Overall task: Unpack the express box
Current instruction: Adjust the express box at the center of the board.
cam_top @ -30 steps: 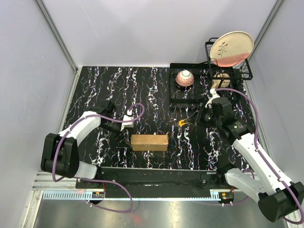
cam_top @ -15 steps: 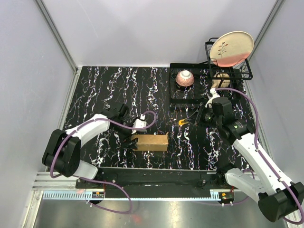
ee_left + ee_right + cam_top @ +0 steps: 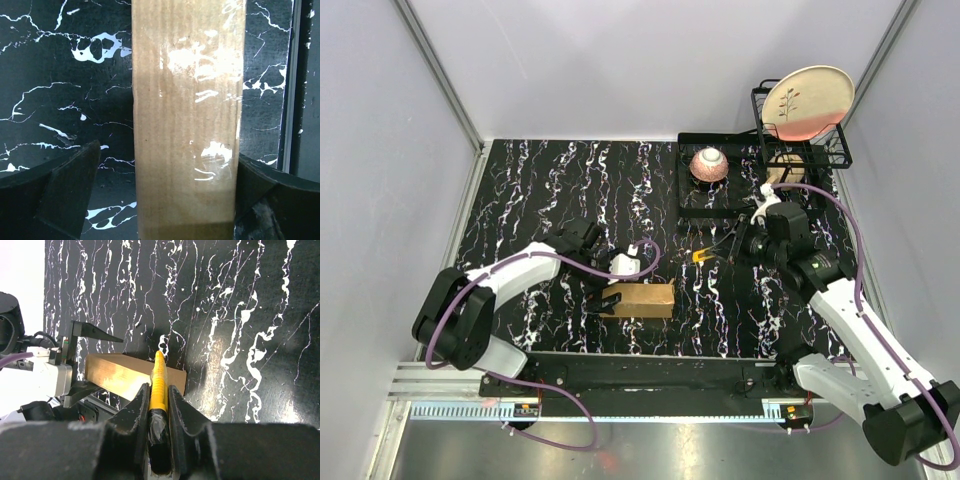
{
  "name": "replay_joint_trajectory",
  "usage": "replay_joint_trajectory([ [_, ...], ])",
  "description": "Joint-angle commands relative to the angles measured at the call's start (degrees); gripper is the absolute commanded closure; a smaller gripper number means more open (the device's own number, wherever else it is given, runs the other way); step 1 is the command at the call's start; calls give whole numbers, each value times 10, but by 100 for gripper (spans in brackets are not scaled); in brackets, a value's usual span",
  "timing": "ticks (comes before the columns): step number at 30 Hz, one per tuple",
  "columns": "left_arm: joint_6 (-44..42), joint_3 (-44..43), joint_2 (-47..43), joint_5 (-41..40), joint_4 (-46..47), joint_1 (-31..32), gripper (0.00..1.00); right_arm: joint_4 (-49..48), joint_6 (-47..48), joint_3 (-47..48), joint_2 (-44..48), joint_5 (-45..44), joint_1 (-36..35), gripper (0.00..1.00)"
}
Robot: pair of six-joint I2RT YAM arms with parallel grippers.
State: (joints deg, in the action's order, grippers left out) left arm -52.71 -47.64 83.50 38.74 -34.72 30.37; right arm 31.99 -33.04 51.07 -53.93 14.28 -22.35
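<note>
The express box (image 3: 642, 299), a flat brown cardboard box with its lid shut, lies on the black marbled table near the front edge. My left gripper (image 3: 611, 298) is open at the box's left end, with one finger on each side of it. In the left wrist view the box (image 3: 187, 115) runs between the fingers (image 3: 75, 185); there is a gap on the left side and the right finger is close against it. My right gripper (image 3: 725, 246) is shut on the yellow utility knife (image 3: 702, 258) and holds it above the table, right of the box. The right wrist view shows the knife (image 3: 159, 377) pointing toward the box (image 3: 115, 372).
A black tray (image 3: 685, 190) at the back right holds a pink bowl (image 3: 709, 164). Behind it a wire rack (image 3: 835, 150) holds an upright plate (image 3: 807, 100). A metal rail (image 3: 295, 90) runs along the table's front edge just beside the box.
My left gripper has moved right and forward from beside the box to straddle its left end. The right arm with the knife has hardly moved.
</note>
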Motion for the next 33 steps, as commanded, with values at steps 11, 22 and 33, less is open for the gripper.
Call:
replay_joint_trajectory([
  [11, 7, -1, 13, -53, -11, 1, 1, -93, -2, 1, -28, 59, 1, 100],
  [22, 14, -7, 24, -48, -35, -1, 21, -127, 11, 3, -72, 49, -17, 100],
  [33, -17, -141, -31, -30, -189, -8, 67, -98, 64, 39, -14, -15, -46, 100],
])
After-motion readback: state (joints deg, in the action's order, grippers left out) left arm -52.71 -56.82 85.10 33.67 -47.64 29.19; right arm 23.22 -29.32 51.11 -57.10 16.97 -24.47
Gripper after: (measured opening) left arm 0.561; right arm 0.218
